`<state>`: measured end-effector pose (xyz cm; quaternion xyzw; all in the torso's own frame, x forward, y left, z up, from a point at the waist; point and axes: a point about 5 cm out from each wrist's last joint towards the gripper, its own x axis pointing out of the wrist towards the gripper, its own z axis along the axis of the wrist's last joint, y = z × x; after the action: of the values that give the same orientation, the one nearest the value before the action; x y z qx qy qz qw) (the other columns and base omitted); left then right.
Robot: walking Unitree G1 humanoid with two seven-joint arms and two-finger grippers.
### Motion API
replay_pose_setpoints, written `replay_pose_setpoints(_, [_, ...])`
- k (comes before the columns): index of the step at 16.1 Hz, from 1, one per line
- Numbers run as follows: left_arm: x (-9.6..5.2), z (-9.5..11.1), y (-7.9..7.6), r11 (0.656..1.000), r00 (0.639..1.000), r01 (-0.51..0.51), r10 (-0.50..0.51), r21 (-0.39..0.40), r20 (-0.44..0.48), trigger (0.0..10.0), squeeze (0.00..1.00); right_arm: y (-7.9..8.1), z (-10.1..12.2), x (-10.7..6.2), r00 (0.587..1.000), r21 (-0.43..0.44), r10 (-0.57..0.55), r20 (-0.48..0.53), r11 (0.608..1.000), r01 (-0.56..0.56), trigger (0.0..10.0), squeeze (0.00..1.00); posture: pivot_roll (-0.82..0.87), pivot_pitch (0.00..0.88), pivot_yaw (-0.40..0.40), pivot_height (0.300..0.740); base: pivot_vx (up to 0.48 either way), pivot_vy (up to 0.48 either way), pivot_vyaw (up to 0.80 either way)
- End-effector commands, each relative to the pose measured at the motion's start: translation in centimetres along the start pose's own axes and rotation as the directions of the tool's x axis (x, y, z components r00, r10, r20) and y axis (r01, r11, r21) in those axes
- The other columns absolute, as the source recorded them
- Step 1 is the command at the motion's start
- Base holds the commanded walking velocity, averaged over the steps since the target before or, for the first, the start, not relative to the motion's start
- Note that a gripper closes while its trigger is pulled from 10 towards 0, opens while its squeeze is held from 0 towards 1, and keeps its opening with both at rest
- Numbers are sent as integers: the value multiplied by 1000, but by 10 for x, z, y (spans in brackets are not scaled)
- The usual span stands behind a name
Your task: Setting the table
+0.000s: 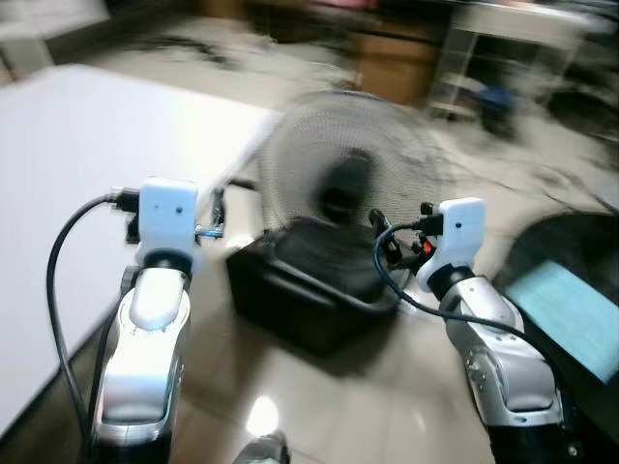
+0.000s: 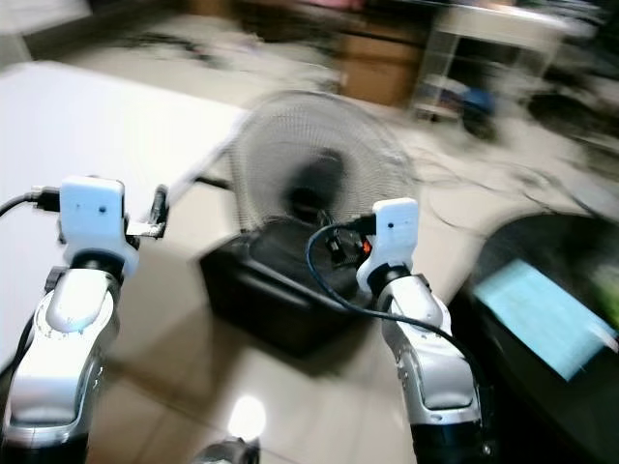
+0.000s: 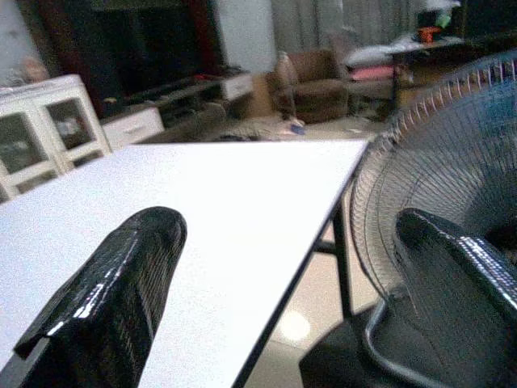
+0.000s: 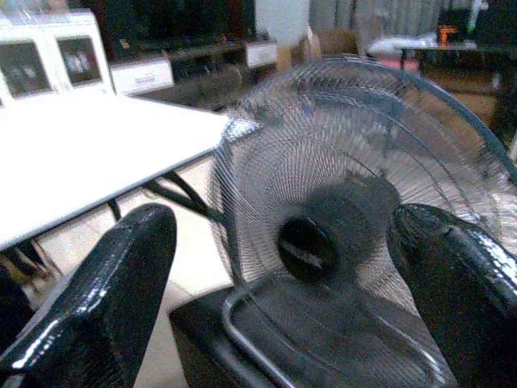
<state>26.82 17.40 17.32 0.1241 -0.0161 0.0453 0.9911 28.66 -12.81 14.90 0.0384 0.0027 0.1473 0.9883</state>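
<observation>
The head views are smeared with motion blur, so the robot is probably walking or turning. Both arms are raised in front of it. The left gripper has its fingers spread wide apart and holds nothing; past them lies the white surface, bare as far as can be seen, with its near corner just beside a fan. The right gripper is likewise spread apart and empty, pointing at the fan, which stands on the floor on or behind a black box.

No plate, cup or cutlery can be made out, so the things to be set are not yet found. As a judgement: tableware would be stiff, smooth and breakable, best taken at a rim or handle with a gentle squeeze. The fan's thin wire guard sits close to the surface's corner and could snag a passing finger.
</observation>
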Motion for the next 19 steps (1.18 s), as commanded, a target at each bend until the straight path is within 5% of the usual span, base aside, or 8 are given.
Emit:
replay_pose_setpoints(1, [3,6,-8,996,996,88,-88,23,3,10000,0,-2,-1,-2,1000,3,-3,-4,1000,3,10000,1000,103,0,-23,740,0,0,800])
replay_pose_setpoints(7, [3,7,-14,991,994,107,-108,76,14,10000,0,-16,-2,-18,996,-17,-91,-9,996,91,10000,1000,63,0,16,740,0,0,800])
replay_pose_setpoints(10, [2,15,-11,994,994,75,-81,81,74,10000,0,-14,6,-15,997,-178,-79,-2,981,78,10000,1000,82,0,15,740,0,0,800])
replay_pose_setpoints(11, [3,24,-10,993,987,47,-63,106,151,10000,0,-18,9,-14,997,-173,-79,-8,982,77,10000,1000,95,0,3,740,0,0,800])
replay_pose_setpoints(14, [4,22,-6,996,994,24,-34,89,107,10000,0,-24,10,-9,990,-139,-139,-13,981,136,10000,1000,86,0,2,740,0,0,800])
replay_pose_setpoints(16, [-4,4,-11,991,995,98,-99,89,4,10000,0,-23,-1,-16,986,-69,-158,-49,986,155,10000,1000,83,0,2,740,0,0,800])
replay_pose_setpoints(19, [-14,-21,-15,988,984,141,-147,-65,-98,10000,0,-16,-6,-22,984,-34,-167,-60,986,165,10000,1000,65,0,0,740,0,0,800])
